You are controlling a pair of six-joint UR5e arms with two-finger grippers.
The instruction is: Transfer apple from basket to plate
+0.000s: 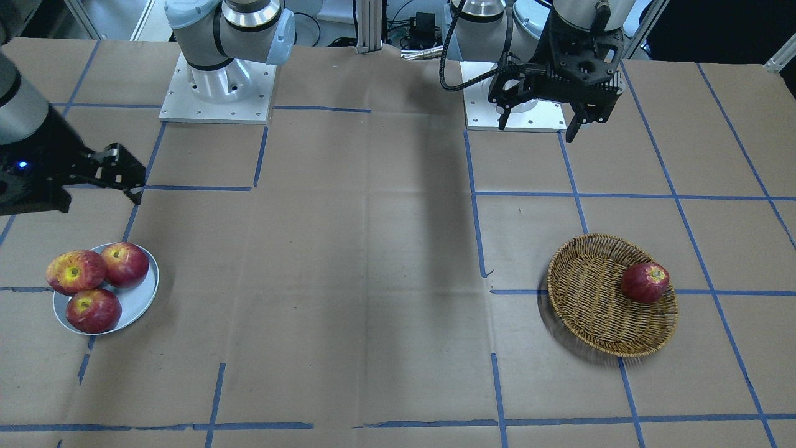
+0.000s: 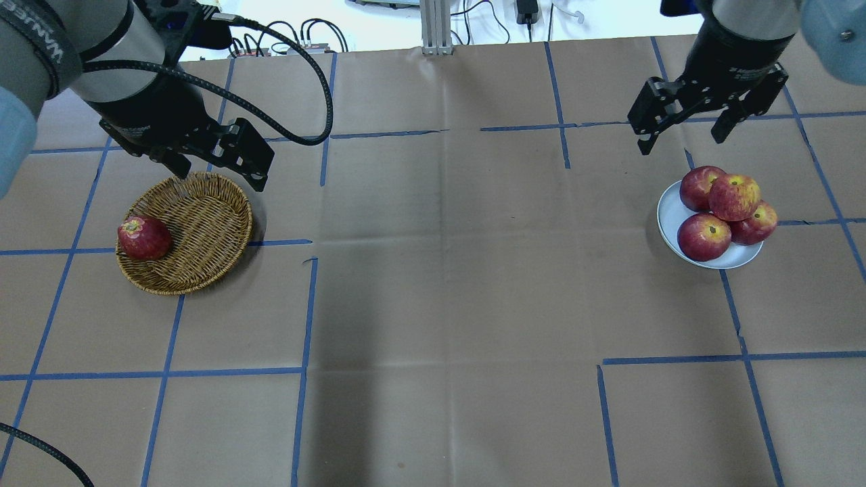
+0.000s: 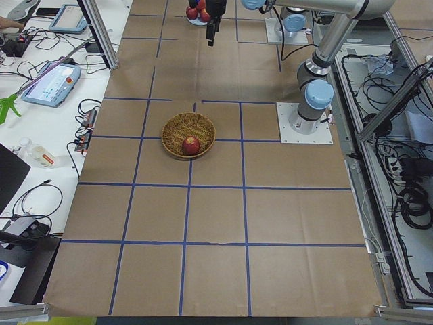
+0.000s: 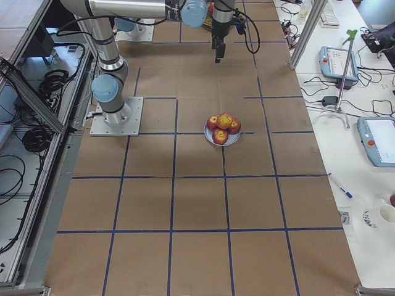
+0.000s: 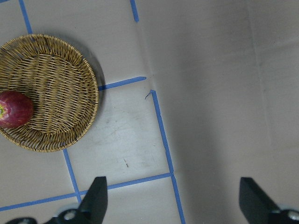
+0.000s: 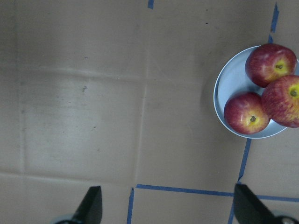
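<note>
The striped, yellow-streaked apple (image 2: 734,196) lies on top of several darker red apples on the pale plate (image 2: 666,216) at the right. It also shows in the front view (image 1: 74,272) and the right wrist view (image 6: 285,100). The wicker basket (image 2: 203,216) at the left holds one dark red apple (image 2: 143,237) against its left rim. My left gripper (image 2: 216,172) is open and empty high above the table, to the right of the basket and nearer me. My right gripper (image 2: 680,138) is open and empty, raised to the left of the plate and nearer me.
The table is covered in brown paper with a grid of blue tape lines (image 2: 304,304). Both arm bases (image 1: 217,93) stand at the robot's edge. Operators' desks with tablets (image 3: 51,81) lie beyond the far side.
</note>
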